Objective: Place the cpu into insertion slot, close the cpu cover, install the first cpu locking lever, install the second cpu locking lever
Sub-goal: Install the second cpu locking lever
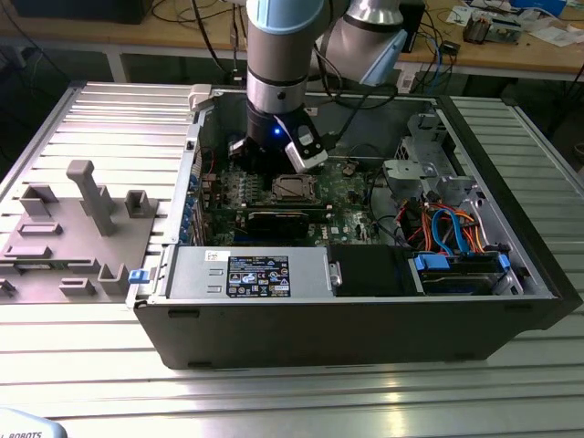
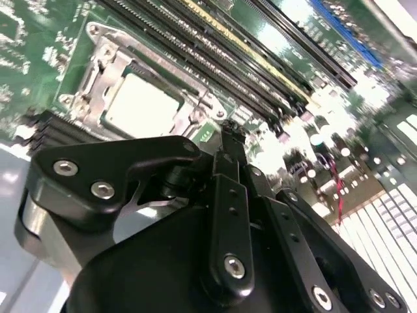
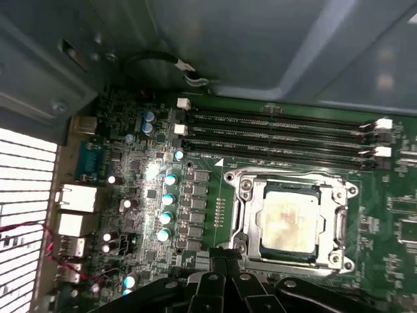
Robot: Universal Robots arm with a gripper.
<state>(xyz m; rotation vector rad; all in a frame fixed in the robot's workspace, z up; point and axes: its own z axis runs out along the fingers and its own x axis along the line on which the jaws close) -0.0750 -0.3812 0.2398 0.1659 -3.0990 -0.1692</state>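
Exterior view: open computer case [image 1: 365,301] on a ribbed metal table [image 1: 274,392], grey fixture blocks [image 1: 73,228] toward the table's left edge. The arm reaches down inside the case; the gripper [image 1: 274,164] hangs just above the motherboard [image 1: 347,187], just behind the insertion slot [image 1: 294,190].

Second wrist view: gripper [image 2: 229,138] fingers drawn together to a narrow tip, holding nothing, apart from the socket. The cpu [image 2: 142,104] lies flat in the slot with the cpu cover [image 2: 98,72] closed around it.

First wrist view: cpu [image 3: 290,222] seated, silver cover frame [image 3: 244,215] down over it, memory slots [image 3: 280,130] alongside. Whether the locking levers are latched, I cannot tell.

Risk, as I judge it: an unlatched lever would let the cover spring up; a misplaced fingertip could scrape nearby capacitors [image 3: 168,199].
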